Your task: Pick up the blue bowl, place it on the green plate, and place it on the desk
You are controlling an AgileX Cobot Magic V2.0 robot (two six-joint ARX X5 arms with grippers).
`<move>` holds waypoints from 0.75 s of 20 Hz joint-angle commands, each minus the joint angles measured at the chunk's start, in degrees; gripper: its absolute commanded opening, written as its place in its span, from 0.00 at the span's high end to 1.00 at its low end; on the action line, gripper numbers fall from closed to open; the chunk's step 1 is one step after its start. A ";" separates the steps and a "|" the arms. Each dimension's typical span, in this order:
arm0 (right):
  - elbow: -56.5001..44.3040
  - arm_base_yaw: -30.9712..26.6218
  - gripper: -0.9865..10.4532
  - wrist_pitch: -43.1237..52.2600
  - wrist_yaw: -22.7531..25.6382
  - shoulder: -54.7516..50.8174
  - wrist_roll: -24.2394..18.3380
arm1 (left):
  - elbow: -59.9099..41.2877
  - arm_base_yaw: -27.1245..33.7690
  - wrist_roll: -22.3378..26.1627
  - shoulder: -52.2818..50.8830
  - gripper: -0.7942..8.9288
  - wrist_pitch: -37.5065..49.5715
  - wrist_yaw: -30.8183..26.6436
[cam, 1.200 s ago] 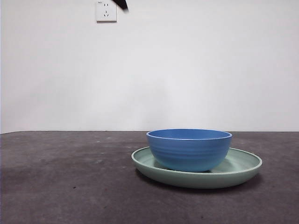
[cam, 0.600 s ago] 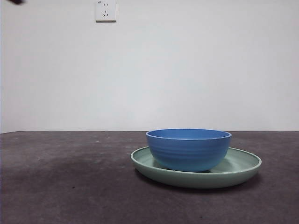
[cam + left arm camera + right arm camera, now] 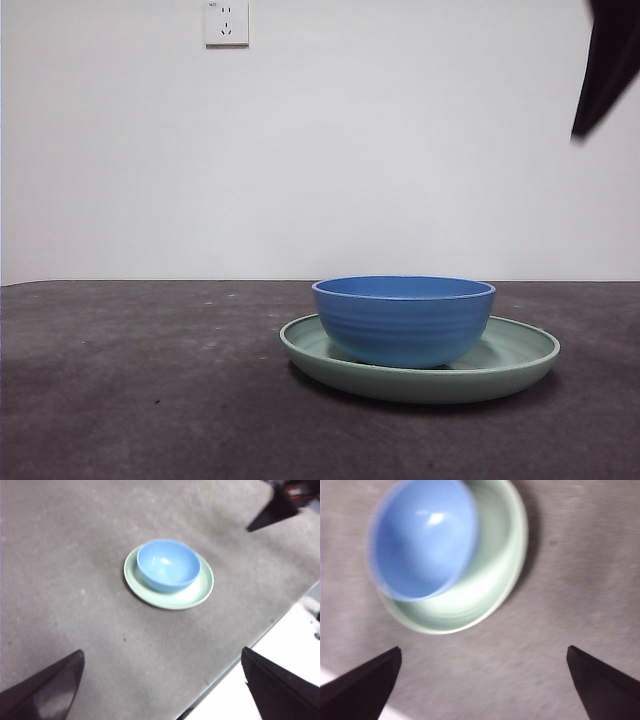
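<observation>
Front view: blue bowl sits in the green plate, lower right; my right gripper shows upper right. Left wrist: my left gripper is spread wide, high above. Right wrist: jaws spread; bowl sits off-centre, so a careless grab could drag the plate.

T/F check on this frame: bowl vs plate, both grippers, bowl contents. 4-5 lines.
1. The blue bowl sits inside the green plate. True.
2. The left gripper is clamped on the bowl. False: its jaws are spread wide, high above the desk, holding nothing.
3. The right gripper is open, above the plate. True.
4. The bowl holds food. False: it is empty.
5. The bowl sits dead centre on the plate. False: it sits off-centre, near one side of the rim.
</observation>
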 commanded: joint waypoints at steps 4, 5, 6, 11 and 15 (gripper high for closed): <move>1.03 2.67 0.42 9.55 2.34 12.00 -0.81 | 0.33 -0.39 0.46 0.31 0.41 0.31 -0.31; 1.03 3.15 0.45 11.76 2.36 13.92 -0.81 | 0.33 -0.39 0.46 0.31 0.41 0.28 -0.31; 1.03 3.52 0.47 13.53 2.38 15.69 -0.79 | 0.33 -0.39 0.44 0.31 0.41 0.28 -0.31; 1.01 4.31 0.50 17.27 7.52 21.55 -0.77 | 0.33 -0.39 0.42 0.31 0.41 -0.59 -0.31; 0.92 4.31 0.55 18.25 8.13 23.06 -0.57 | 0.33 -0.39 0.44 0.31 0.41 -0.81 -0.31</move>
